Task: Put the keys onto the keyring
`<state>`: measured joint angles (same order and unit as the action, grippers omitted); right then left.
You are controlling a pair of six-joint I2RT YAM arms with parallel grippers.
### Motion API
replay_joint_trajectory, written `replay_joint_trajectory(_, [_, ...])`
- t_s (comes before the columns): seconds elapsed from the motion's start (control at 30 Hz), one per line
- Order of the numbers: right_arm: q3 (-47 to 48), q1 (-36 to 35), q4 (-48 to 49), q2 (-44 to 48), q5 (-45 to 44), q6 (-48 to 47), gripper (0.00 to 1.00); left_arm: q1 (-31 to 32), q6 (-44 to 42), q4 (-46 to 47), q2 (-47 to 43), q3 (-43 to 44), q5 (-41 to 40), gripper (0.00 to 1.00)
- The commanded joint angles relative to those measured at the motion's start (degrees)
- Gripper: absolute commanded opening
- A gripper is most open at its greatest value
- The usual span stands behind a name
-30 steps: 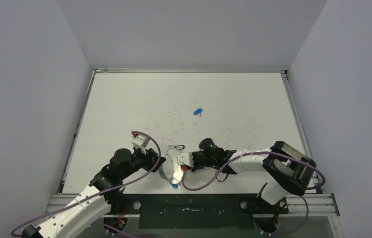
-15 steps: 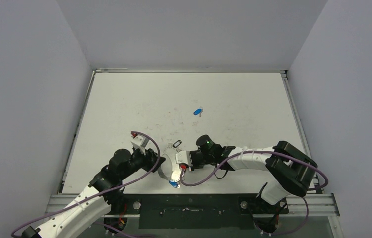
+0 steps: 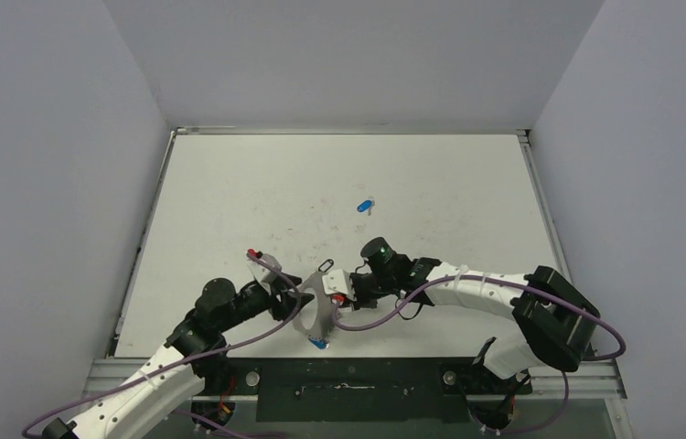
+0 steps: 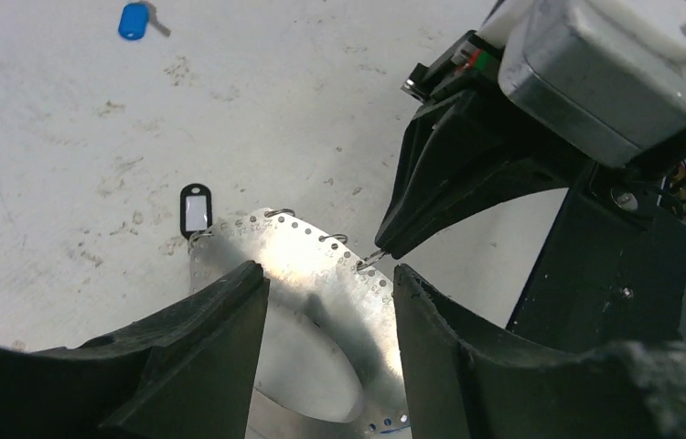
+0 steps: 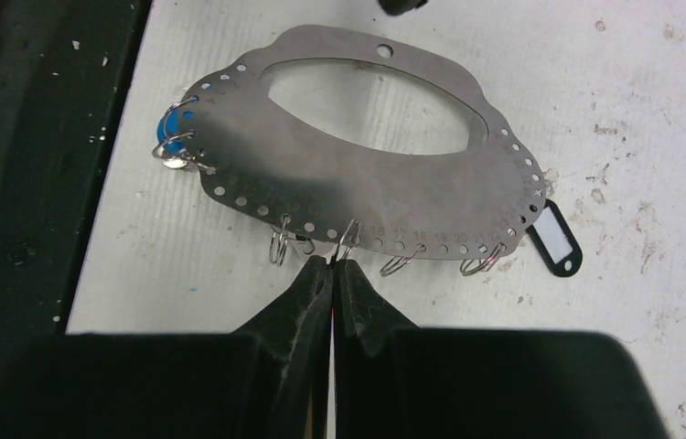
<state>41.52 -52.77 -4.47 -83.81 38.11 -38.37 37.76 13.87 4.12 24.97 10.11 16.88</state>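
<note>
Presently the right arm reaches leftward, low; the right gripper [image 5: 332, 262] is pinched tight on a small wire loop [image 5: 348, 240] of the flat silver oval keyring [image 5: 367, 192]. The left gripper [image 4: 327, 271] is just short of its rim, fingers apart. A loose blue-capped key [image 3: 365, 206] lies well beyond.

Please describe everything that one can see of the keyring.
The keyring is a flat oval plate of silver metal with an oval opening, small holes along its scalloped rim and several wire loops. A black tag hangs at one end, a blue key at the other. It is by the table near edge. The right gripper has its jaws shut on one loop; the left gripper flanks the plate, not gripping it.
</note>
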Motion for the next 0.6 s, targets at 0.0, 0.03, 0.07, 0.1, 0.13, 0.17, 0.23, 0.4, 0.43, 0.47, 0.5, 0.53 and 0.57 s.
replay_joint_trajectory(0.0, [3.1, 0.7, -4.3, 3.4, 5.1, -2.1, 0.0, -0.1, -8.1, 13.2, -0.9, -3.1, 8.3, 0.51])
replay_joint_trajectory(0.03, [3.2, 0.8, -4.7, 3.7, 5.4, -2.3, 0.0, -0.1, -9.1, 14.5, -0.8, -3.8, 9.4, 0.52])
replay_joint_trajectory(0.07, [3.3, 0.9, -5.2, 4.0, 5.8, -2.5, 0.0, 0.0, -10.1, 15.9, -0.6, -4.3, 10.0, 0.52])
replay_joint_trajectory(0.1, [3.4, 1.0, -5.7, 4.2, 6.3, -2.7, 0.0, 0.2, -10.9, 17.3, -0.2, -4.9, 10.6, 0.52])
replay_joint_trajectory(0.13, [3.5, 1.0, -6.4, 4.3, 6.8, -3.1, 0.0, 0.3, -11.8, 18.8, 0.5, -5.4, 11.2, 0.52])
replay_joint_trajectory(0.17, [3.5, 1.0, -6.8, 4.6, 7.1, -3.3, 0.0, 0.6, -12.7, 20.2, 1.2, -5.9, 11.7, 0.52])
replay_joint_trajectory(0.23, [3.4, 1.0, -7.6, 5.2, 7.6, -3.6, 0.0, 1.3, -15.6, 22.4, 3.5, -6.4, 12.5, 0.52])
replay_joint_trajectory(0.4, [3.1, 1.1, -9.0, 6.8, 9.0, -4.1, 0.0, 5.0, -23.0, 25.6, 9.9, -5.9, 13.3, 0.52])
replay_joint_trajectory(0.43, [3.0, 1.1, -9.1, 7.1, 9.3, -4.1, 0.0, 6.1, -25.1, 26.1, 11.1, -5.7, 13.1, 0.52])
replay_joint_trajectory(0.47, [3.0, 1.2, -9.3, 7.5, 9.5, -4.1, 0.0, 7.2, -26.4, 26.4, 12.4, -5.4, 12.8, 0.52])
replay_joint_trajectory(0.5, [2.9, 1.2, -9.4, 7.9, 9.7, -4.1, 0.0, 8.4, -27.8, 26.6, 13.6, -5.0, 12.3, 0.52])
replay_joint_trajectory(0.53, [2.8, 1.2, -9.5, 8.3, 9.9, -4.1, 0.0, 9.3, -29.0, 26.9, 15.0, -4.7, 11.8, 0.52])
replay_joint_trajectory(0.57, [2.7, 1.2, -9.5, 8.6, 10.1, -4.1, 0.0, 10.4, -30.0, 27.4, 16.4, -4.3, 11.3, 0.52])
